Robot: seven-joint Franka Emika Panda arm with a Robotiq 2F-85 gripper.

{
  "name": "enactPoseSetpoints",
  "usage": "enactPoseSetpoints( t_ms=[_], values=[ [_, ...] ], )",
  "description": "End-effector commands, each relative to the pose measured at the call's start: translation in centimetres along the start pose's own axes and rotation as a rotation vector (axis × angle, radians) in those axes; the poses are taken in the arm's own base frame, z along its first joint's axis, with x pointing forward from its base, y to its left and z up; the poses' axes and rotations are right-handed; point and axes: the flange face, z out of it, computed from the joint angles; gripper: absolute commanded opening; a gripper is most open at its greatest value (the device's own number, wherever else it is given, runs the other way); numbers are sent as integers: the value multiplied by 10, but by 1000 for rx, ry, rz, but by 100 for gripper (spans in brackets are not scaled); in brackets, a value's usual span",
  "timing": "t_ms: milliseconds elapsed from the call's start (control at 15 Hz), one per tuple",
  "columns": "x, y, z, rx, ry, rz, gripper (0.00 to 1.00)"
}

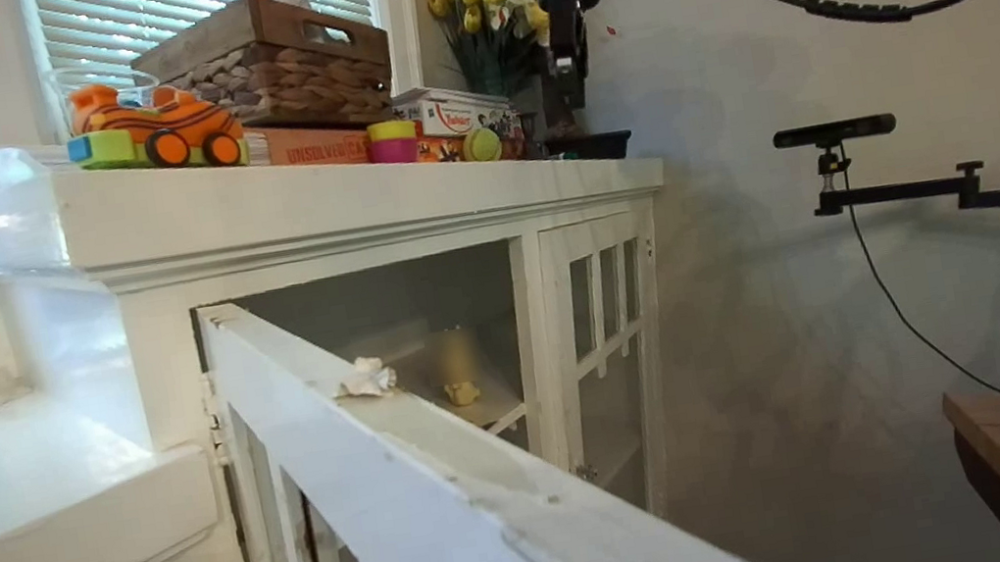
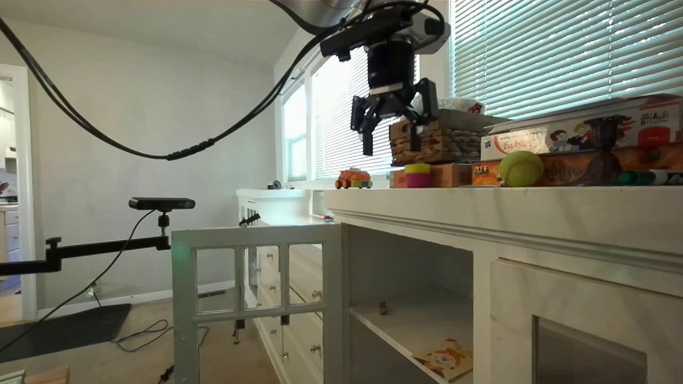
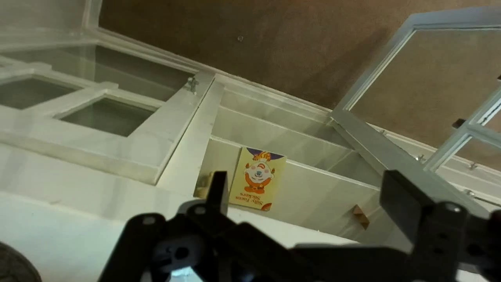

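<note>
My gripper (image 2: pixel 391 150) is open and empty, pointing down above the white cabinet's top (image 2: pixel 405 205). It also shows side-on in an exterior view (image 1: pixel 571 87), and its spread fingers frame the cabinet in the wrist view (image 3: pixel 307 188). Below, on the open cabinet's shelf, lie a yellow sticker book (image 3: pixel 256 178) with a clown face and a small wooden block (image 3: pixel 360 216). Both also show in an exterior view, the book (image 2: pixel 447 358) near the shelf's front and the block (image 2: pixel 382 308) farther in. A small yellowish object (image 1: pixel 461 391) stands on the shelf, partly hidden by a finger in the wrist view.
The glazed cabinet door (image 2: pixel 184 298) stands swung open, with a crumpled white scrap (image 1: pixel 367 377) on its edge. On the cabinet top are an orange toy car (image 1: pixel 157 124), wicker basket (image 1: pixel 312 81), pink-yellow cup (image 2: pixel 418 176), tennis ball (image 2: pixel 521 168), game boxes (image 2: pixel 565 136) and dark candlestick (image 2: pixel 603 152).
</note>
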Motion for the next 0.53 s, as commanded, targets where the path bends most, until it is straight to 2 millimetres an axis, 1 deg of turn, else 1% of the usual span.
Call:
enactPoseSetpoints(
  t_ms=[0, 133, 200, 267, 333, 467],
  values=[
    [-14, -18, 15, -38, -62, 162, 100],
    [-17, -21, 28, -46, -100, 219, 100],
    [-19, -21, 32, -55, -108, 218, 100],
    [-7, -16, 27, -20, -82, 184, 100],
    [-7, -16, 31, -20, -90, 188, 100],
    [-7, -15, 31, -20, -90, 189, 100]
  ],
)
